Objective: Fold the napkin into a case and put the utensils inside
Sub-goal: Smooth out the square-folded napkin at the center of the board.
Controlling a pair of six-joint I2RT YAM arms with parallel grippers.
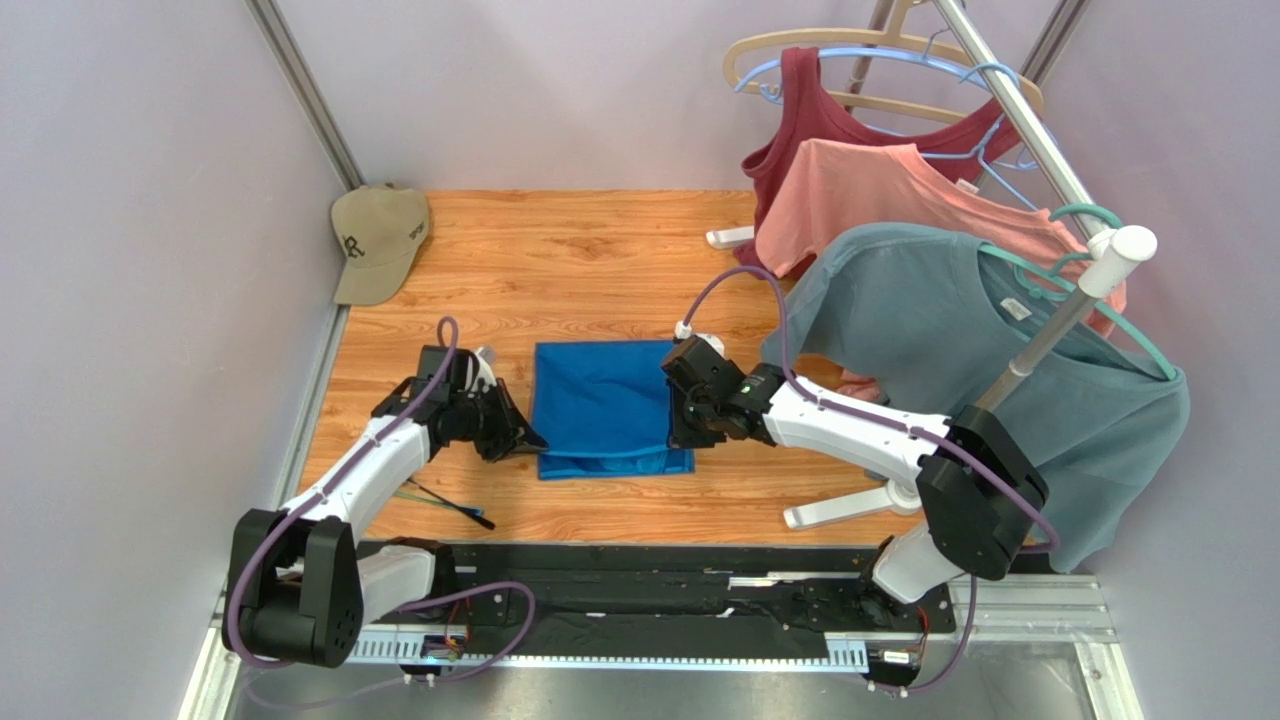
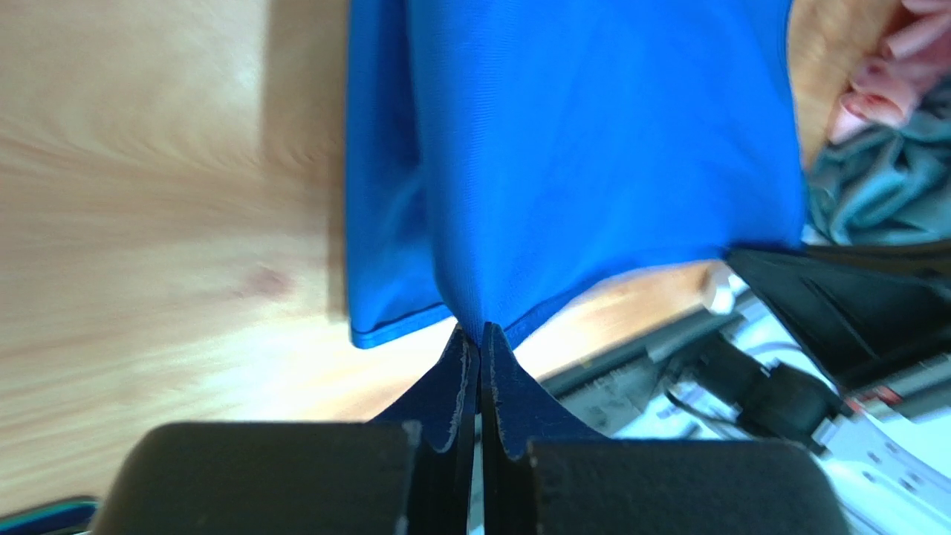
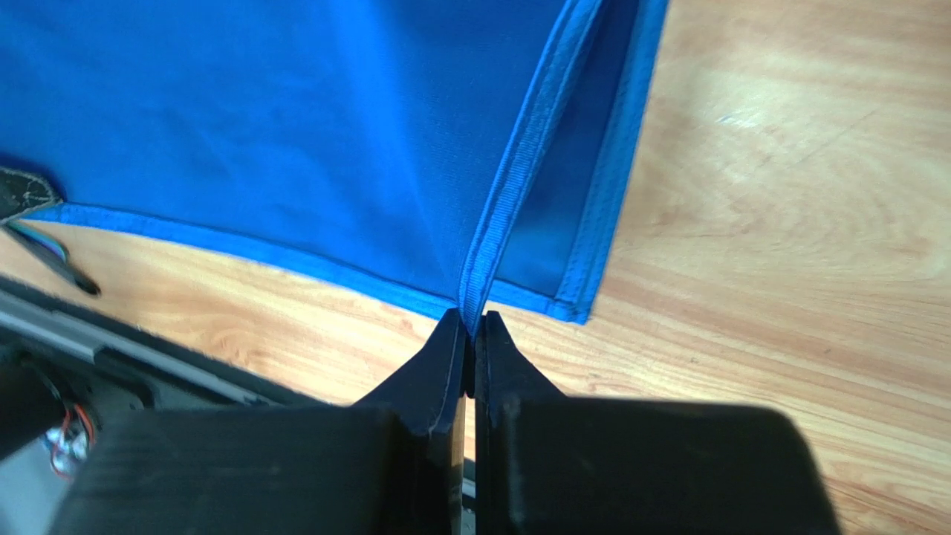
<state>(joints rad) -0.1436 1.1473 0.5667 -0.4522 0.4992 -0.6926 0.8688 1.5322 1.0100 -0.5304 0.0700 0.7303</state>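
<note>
The royal-blue napkin (image 1: 609,402) lies partly folded on the wooden table (image 1: 601,255), between the two arms. My left gripper (image 1: 526,438) is at its near-left corner; in the left wrist view the left gripper (image 2: 481,331) is shut, pinching a bunched tip of the napkin (image 2: 580,156). My right gripper (image 1: 679,428) is at the near-right edge; in the right wrist view the right gripper (image 3: 470,321) is shut on the napkin's (image 3: 279,134) raised hem. The utensils (image 1: 454,506), thin dark sticks with blue and green bits, lie on the table near the left arm.
A khaki cap (image 1: 379,237) sits at the table's far left corner. On the right stands a clothes rack with a teal-grey T-shirt (image 1: 962,345), a pink shirt (image 1: 887,195) and a maroon top (image 1: 796,135); its white foot (image 1: 842,510) rests near the right arm.
</note>
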